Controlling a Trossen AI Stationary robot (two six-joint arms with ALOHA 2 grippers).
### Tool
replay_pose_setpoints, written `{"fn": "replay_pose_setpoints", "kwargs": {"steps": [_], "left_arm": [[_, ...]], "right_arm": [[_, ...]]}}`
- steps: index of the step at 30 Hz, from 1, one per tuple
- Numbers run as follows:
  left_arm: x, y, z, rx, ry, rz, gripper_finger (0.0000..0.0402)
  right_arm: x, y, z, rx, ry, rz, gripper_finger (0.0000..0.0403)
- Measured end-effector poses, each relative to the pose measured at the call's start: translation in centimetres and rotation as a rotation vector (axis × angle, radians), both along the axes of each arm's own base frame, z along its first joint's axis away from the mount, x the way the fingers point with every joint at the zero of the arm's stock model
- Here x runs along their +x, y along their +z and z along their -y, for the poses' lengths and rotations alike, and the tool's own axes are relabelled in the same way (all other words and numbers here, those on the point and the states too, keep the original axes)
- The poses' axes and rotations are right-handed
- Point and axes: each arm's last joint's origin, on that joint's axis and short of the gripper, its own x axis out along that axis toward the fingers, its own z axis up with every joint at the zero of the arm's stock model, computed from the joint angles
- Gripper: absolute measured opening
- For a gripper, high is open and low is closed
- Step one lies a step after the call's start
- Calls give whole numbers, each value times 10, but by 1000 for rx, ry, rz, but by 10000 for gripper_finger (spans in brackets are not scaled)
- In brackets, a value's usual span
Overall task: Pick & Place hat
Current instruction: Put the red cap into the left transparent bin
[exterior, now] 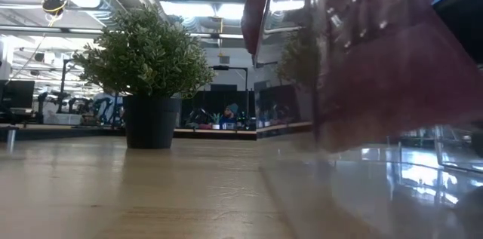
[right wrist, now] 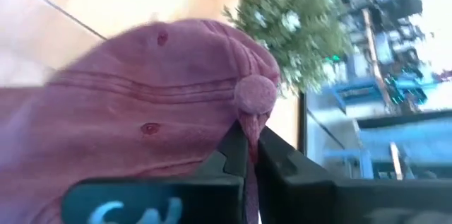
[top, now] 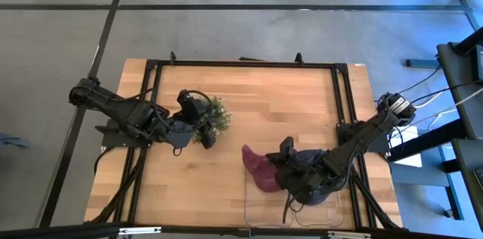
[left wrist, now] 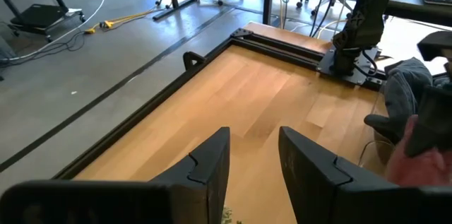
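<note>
The maroon cap [top: 259, 170] lies at the left edge of a clear plastic box [top: 264, 212] near the table's near edge. In the right wrist view the cap [right wrist: 141, 104] fills much of the picture's left and lower part, its top button [right wrist: 256, 92] just above my fingers. My right gripper [top: 284, 165] [right wrist: 248, 152] is shut on the cap. In the low view the cap [exterior: 377, 65] shows through the box wall. My left gripper [top: 198, 121] [left wrist: 254, 155] is open and hovers by the small potted plant [top: 213, 121], touching nothing. My right gripper pinches a fold of the cap's crown [right wrist: 248, 126] just under the top button, between its two fingers [right wrist: 229, 155]. The fingers come from the table's right side, slanting down. Whether the cap is lifted clear of the box, I cannot tell.
The potted plant [exterior: 151, 81] stands upright on the table's left half. A grey cloth bundle [top: 317, 160] lies under the right arm, by the box. A black frame [top: 241, 63] runs around the table. Bare wood [top: 279, 103] spans the middle and far side.
</note>
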Motion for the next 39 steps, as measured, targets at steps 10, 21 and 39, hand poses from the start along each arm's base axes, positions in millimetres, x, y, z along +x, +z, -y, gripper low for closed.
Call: {"fn": "replay_pose_setpoints", "kwargs": {"steps": [10, 21, 39], "left_arm": [[1, -1, 0, 21, -10, -17, 116], [1, -1, 0, 42, -20, -33, 117], [1, -1, 1, 38, -28, -37, 114]], "right_arm": [[-2, -26, 2, 76, -77, 114, 10], [5, -19, 5, -90, 11, 53, 15], [6, -5, -1, -49, -2, 92, 106]]}}
